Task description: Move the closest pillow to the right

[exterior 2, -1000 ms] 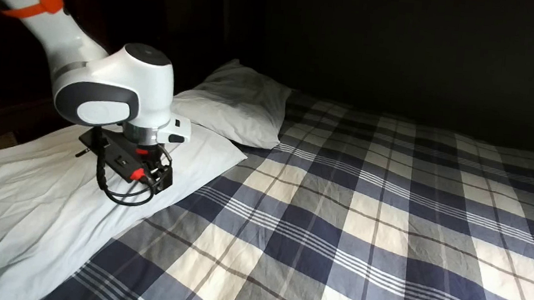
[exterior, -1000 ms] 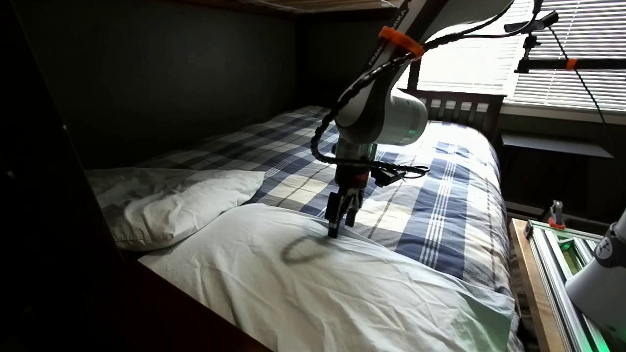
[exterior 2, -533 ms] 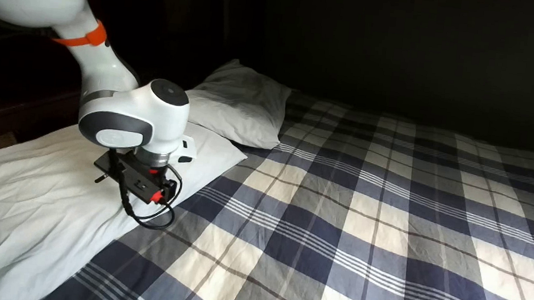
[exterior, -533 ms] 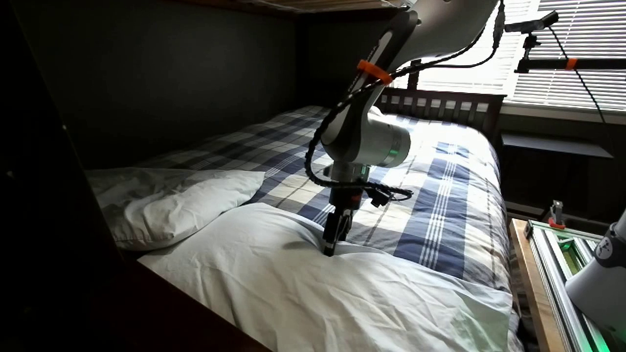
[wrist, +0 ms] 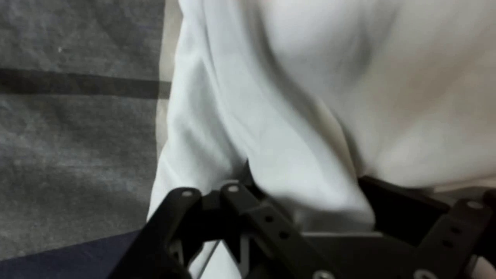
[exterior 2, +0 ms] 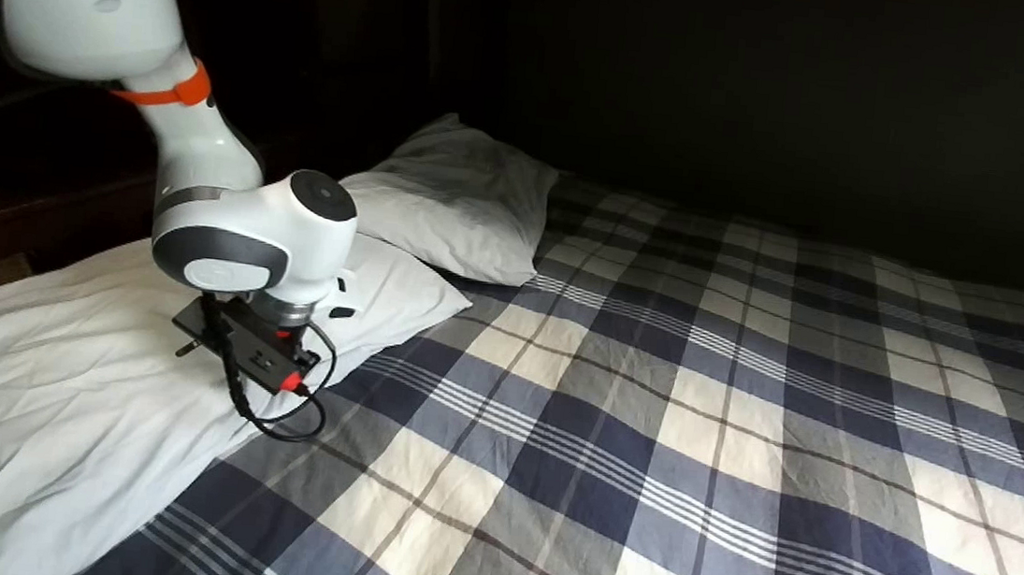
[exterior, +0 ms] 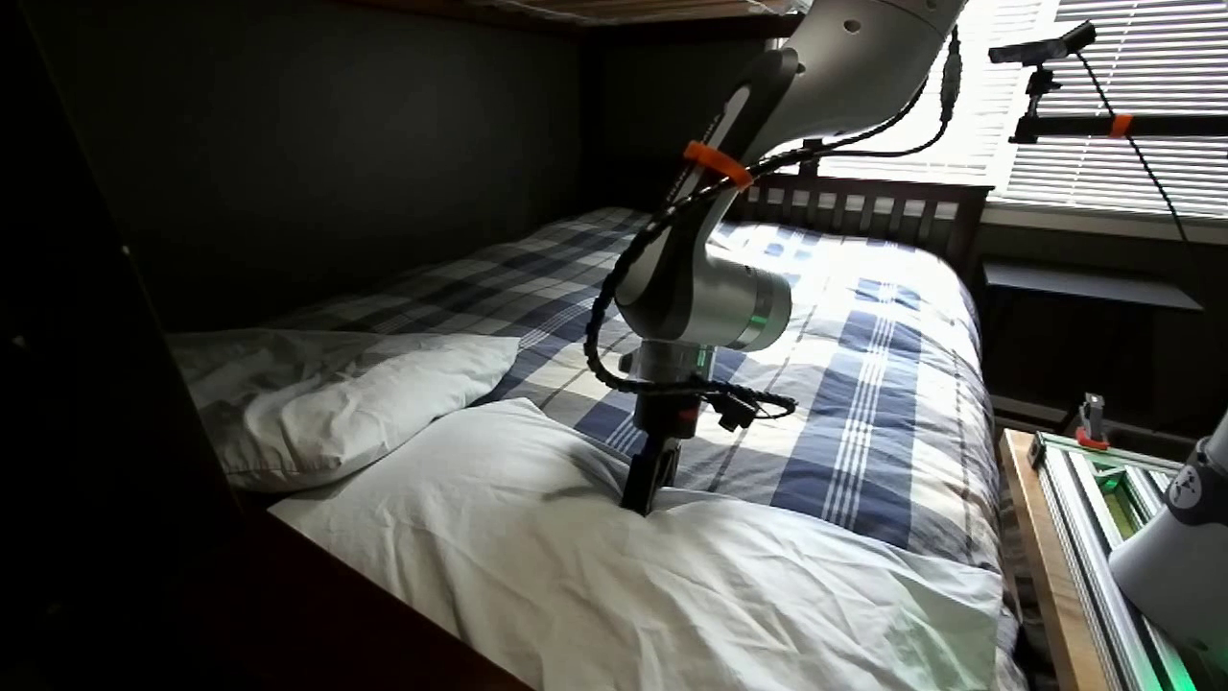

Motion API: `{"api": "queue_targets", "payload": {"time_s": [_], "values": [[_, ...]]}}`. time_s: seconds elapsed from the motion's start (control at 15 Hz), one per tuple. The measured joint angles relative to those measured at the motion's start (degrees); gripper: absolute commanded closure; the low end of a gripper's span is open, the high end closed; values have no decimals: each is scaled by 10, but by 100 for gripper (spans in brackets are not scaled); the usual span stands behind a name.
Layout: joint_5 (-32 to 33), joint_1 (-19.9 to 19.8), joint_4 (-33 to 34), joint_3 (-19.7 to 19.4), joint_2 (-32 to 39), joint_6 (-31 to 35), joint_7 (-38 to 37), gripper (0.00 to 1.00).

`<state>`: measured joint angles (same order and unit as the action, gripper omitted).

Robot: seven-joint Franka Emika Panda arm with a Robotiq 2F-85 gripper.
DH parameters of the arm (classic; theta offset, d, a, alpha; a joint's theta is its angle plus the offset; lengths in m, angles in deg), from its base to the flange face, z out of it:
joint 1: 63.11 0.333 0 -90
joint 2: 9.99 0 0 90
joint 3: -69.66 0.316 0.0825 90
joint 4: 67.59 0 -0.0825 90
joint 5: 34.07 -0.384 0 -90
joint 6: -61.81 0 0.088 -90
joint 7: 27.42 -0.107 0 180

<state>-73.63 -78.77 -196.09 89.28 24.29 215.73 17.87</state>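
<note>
The nearest white pillow (exterior: 614, 576) lies along the head of the plaid bed. It also shows in an exterior view (exterior 2: 89, 388). My gripper (exterior: 645, 499) points down and is pressed into this pillow near its edge toward the middle of the bed, denting the cloth. In the wrist view, the gripper (wrist: 304, 170) has its two fingers standing apart, with a bulging fold of the pillow (wrist: 286, 143) between them, reaching up toward the palm. The fingertips are sunk in the cloth and hidden. In an exterior view the arm hides the gripper's fingers.
A second white pillow (exterior: 355, 403) lies by the dark wall and also shows in an exterior view (exterior 2: 464, 198). The plaid cover (exterior 2: 695, 437) spreads over the bed. A dark bed frame (exterior: 317, 614) borders the pillows. The robot's base stand (exterior: 1074, 547) stands beside the bed.
The arm has moved down, bringing the gripper from the pillow's surface into the cloth. The pillow's edge now dips around the fingers, and its far right corner has shifted slightly inward.
</note>
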Motion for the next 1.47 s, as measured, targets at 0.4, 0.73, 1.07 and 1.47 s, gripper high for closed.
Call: {"api": "queue_targets", "payload": {"time_s": [0.4,0.73,1.07,1.47], "values": [[0,1,-3,0,-26,-14,-39,100],[-11,5,-20,0,-95,-59,-90,100],[-43,20,-36,-29,-217,-154,-140,100],[-57,47,-4,-127,-320,-254,-202,100]]}}
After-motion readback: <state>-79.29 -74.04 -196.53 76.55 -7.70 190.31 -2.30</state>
